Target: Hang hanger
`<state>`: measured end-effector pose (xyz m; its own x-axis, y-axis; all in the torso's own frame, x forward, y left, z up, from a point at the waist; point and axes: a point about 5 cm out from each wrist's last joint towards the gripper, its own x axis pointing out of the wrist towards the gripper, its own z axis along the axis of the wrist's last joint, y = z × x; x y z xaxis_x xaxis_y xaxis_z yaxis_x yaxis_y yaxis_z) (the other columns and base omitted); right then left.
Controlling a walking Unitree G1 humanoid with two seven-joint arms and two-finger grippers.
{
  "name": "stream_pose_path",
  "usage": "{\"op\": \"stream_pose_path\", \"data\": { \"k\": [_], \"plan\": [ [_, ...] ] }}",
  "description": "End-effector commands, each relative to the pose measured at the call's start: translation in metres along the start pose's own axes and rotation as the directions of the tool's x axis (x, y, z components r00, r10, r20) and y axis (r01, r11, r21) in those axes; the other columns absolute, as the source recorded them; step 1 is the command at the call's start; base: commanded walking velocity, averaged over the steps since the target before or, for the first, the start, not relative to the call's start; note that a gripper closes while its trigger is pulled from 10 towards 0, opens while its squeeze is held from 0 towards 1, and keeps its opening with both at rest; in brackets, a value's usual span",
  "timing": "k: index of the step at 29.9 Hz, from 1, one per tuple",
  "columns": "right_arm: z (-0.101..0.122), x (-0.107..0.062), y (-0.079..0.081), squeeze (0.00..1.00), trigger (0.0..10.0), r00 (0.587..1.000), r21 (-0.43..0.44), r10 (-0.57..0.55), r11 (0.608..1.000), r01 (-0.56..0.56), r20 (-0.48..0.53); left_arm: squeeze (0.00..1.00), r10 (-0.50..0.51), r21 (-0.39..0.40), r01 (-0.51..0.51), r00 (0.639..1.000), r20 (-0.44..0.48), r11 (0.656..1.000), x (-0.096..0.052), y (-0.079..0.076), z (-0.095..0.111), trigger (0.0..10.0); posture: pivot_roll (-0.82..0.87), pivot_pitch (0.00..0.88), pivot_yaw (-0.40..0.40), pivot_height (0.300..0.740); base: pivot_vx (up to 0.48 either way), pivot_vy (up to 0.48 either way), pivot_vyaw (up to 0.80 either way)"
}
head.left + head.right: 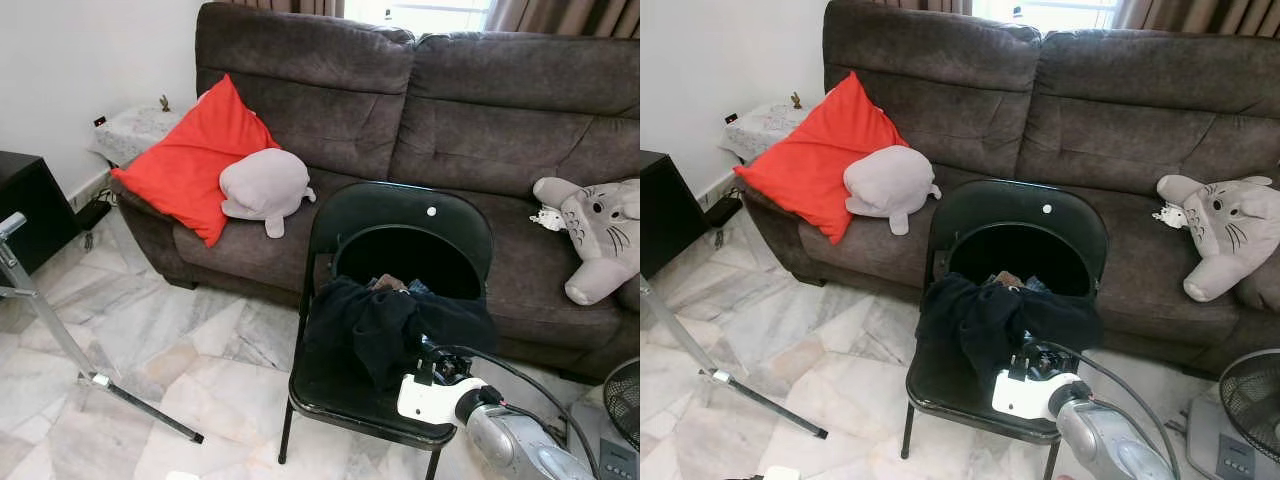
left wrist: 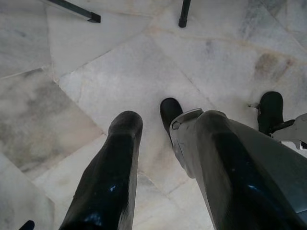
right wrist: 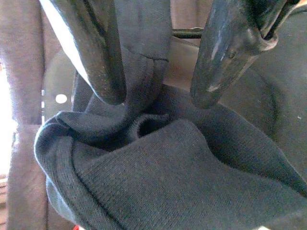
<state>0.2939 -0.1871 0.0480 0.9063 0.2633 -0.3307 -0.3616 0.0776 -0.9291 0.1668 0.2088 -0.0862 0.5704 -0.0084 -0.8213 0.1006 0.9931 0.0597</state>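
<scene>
A dark garment point(image 1: 385, 320) lies heaped on the seat of a black folding chair point(image 1: 400, 215) in front of the sofa. My right gripper point(image 3: 160, 96) is down at the heap's front edge, its white wrist point(image 1: 432, 398) just above the seat. The fingers point(image 3: 96, 52) stand open, with a fold of the dark cloth point(image 3: 144, 43) running up between them. A thin dark bar point(image 3: 187, 32) shows beyond the cloth; I cannot tell what it is. My left gripper point(image 2: 158, 143) hangs open over the marble floor with nothing in it.
A silver rack pole and foot point(image 1: 50, 325) slant across the floor at left. Behind the chair stands a brown sofa point(image 1: 470, 100) with a red cushion point(image 1: 195, 160), a grey plush point(image 1: 265, 185) and a cat-like plush point(image 1: 600, 230). A fan point(image 1: 622, 400) stands at right.
</scene>
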Motion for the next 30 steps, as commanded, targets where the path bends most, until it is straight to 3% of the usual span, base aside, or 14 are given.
{"op": "stream_pose_path", "data": {
  "k": [1,9,20,23,30],
  "plan": [
    [0.000,0.002,0.001,0.00,10.0,1.000,-0.049,-0.010,0.999,0.011,0.015,0.00,0.006,-0.003,-0.006,1.000,-0.022,1.000,-0.001,0.000,-0.004,10.0,0.02,0.044,0.017,0.740,0.000,0.000,0.00],
    [0.007,0.010,-0.001,0.00,10.0,0.991,-0.147,-0.090,0.984,0.104,0.098,0.00,0.008,-0.005,-0.008,1.000,-0.023,1.000,-0.001,0.001,-0.005,10.0,0.03,0.046,0.020,0.740,0.000,0.000,0.00],
    [0.007,0.011,0.021,0.00,10.0,0.996,-0.163,-0.019,0.986,0.033,0.090,0.00,0.009,-0.009,-0.009,1.000,-0.022,1.000,-0.001,0.000,-0.004,10.0,0.03,0.046,0.020,0.740,0.000,0.000,0.00],
    [0.007,0.011,0.022,0.00,10.0,0.996,-0.165,-0.026,0.985,0.041,0.090,0.00,0.009,-0.008,-0.009,1.000,-0.022,1.000,-0.001,0.000,-0.004,10.0,0.03,0.046,0.020,0.740,0.000,0.000,0.00],
    [0.009,0.016,0.009,0.00,10.0,0.979,-0.176,-0.149,0.969,0.172,0.138,0.00,0.011,-0.010,-0.012,1.000,-0.020,1.000,-0.001,0.000,-0.004,10.0,0.03,0.045,0.020,0.740,0.000,0.000,0.00]
  ]
}}
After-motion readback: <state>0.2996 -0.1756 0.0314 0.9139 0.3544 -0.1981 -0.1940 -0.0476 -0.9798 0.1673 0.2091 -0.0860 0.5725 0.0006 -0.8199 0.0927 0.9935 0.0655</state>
